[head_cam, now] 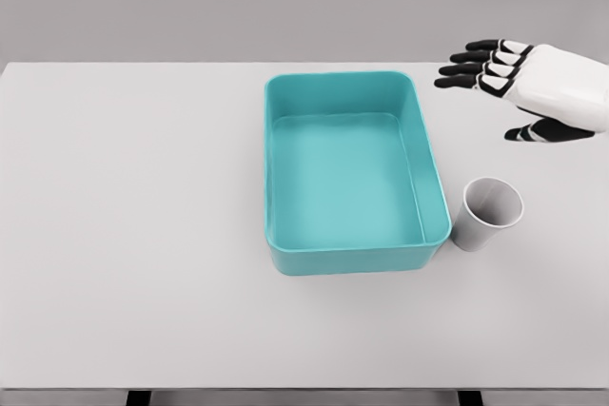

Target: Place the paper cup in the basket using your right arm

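Observation:
A white paper cup (pixel 489 214) stands upright on the table, just right of the basket's near right corner. The teal rectangular basket (pixel 276 168) sits in the middle of the table with nothing inside. My right hand (pixel 495 97) hovers above the table at the far right, behind and above the cup and well apart from it. Its black fingers (pixel 473 65) are spread and point left toward the basket's far right corner, and the thumb hangs lower. It holds nothing. No left arm shows.
The pale grey table (pixel 124 235) spans the whole view, with its front edge along the bottom. A grey wall rises behind it.

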`<state>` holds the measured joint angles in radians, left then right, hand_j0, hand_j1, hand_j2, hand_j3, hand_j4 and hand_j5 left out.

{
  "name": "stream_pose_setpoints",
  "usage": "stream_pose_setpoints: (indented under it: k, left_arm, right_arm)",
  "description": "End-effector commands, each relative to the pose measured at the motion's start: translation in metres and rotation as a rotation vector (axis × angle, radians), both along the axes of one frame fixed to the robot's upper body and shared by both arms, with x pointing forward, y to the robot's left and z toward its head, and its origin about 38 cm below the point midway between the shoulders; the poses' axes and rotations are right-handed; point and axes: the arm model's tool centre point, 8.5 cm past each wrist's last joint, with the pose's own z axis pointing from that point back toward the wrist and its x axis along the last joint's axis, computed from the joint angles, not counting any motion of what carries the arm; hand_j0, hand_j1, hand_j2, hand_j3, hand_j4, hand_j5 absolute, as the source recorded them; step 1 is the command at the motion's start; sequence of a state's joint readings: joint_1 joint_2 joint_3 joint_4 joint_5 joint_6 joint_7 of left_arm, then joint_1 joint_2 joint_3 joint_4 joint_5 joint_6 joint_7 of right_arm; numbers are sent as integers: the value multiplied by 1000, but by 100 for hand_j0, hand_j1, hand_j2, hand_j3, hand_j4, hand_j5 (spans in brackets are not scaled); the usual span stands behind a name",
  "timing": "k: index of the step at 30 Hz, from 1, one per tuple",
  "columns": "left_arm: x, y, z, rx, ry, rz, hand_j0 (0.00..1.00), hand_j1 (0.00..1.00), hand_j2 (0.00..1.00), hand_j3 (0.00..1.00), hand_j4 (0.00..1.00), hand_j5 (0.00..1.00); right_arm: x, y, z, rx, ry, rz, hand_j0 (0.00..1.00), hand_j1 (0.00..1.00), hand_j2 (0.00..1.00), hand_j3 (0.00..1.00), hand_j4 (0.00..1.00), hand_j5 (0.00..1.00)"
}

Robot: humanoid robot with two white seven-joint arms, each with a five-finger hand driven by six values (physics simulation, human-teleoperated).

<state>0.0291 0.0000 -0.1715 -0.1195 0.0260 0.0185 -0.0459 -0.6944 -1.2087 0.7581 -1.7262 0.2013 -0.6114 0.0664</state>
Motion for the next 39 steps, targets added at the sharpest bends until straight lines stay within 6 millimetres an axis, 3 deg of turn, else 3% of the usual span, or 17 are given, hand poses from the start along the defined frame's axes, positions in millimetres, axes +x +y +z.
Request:
stream_pose_setpoints:
  k: [1,3,5,8,13,15,19,23,26,36,39]
  left_arm:
    - [0,0,0,0,0,0,100,100,100,100,100,100]
    - [0,0,0,0,0,0,100,100,100,100,100,100]
    - [0,0,0,0,0,1,100,100,100,100,100,100]
    - [0,0,0,0,0,0,100,100,100,100,100,100]
    - [0,0,0,0,1,1,100,100,100,100,100,100]
    - [0,0,0,0,0,1,100,100,100,100,100,100]
    - [0,0,0,0,0,1,100,100,100,100,100,100]
    - [0,0,0,0,0,0,100,100,100,100,100,100]
    - [0,0,0,0,0,1,100,100,100,100,100,100]
    - [0,0,0,0,0,1,100,100,100,100,100,100]
    - [0,0,0,0,0,0,100,100,100,100,100,100]
  right_arm:
    - [5,-3,3,15,-11,-16,100,100,100,100,100,100]
    - [8,-1,12,50,-38,-14,100,100,100,100,100,100]
    - [7,-23,7,93,-34,-86,100,100,100,100,100,100]
    - [-9,-66,4,379,81,-201,100,100,100,100,100,100]
    - [-29,-92,-10,429,219,-251,100,100,100,100,100,100]
    - [-37,-98,-35,468,307,-280,100,100,100,100,100,100]
    - [-62,-120,-114,602,490,-419,100,100,100,100,100,100]
    - [-83,-123,-155,728,590,-480,100,100,100,100,100,100]
    - [-101,-114,-185,789,647,-505,100,100,100,100,100,100]
    - [-116,-86,-222,958,752,-504,100,100,100,100,100,100]
    - [-116,-84,-224,995,749,-504,100,100,100,100,100,100]
